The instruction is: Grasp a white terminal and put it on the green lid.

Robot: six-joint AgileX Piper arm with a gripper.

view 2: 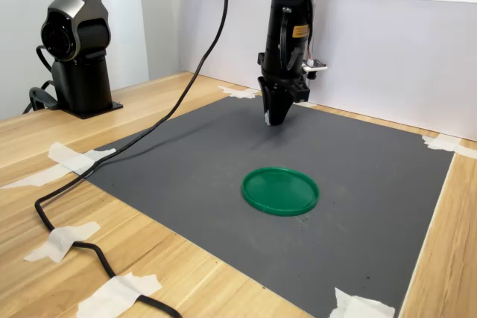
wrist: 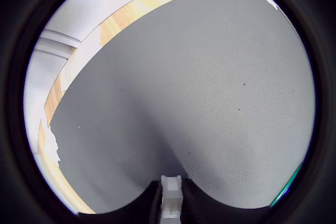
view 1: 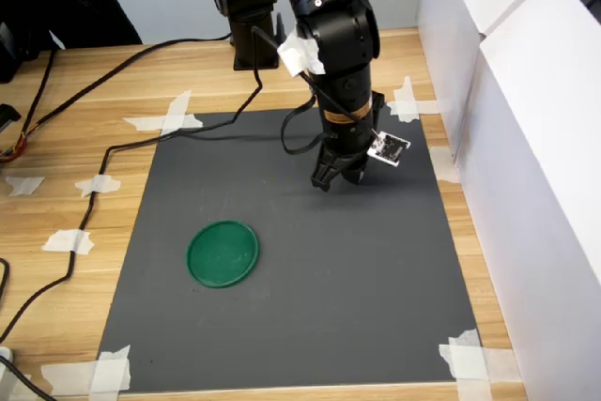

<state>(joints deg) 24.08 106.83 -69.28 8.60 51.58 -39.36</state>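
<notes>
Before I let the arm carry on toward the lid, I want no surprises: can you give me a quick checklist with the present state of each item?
1. White terminal held between the claw fingers: ok, seen in the wrist view.
2. Claw height: low, just above the grey mat in the second exterior view.
3. Green lid bare, nothing on it: ok.
4. Mat between claw and lid free of obstacles: ok.
5. Black cable off the lid: ok.
6. Grip firmness: cannot tell.
</notes>
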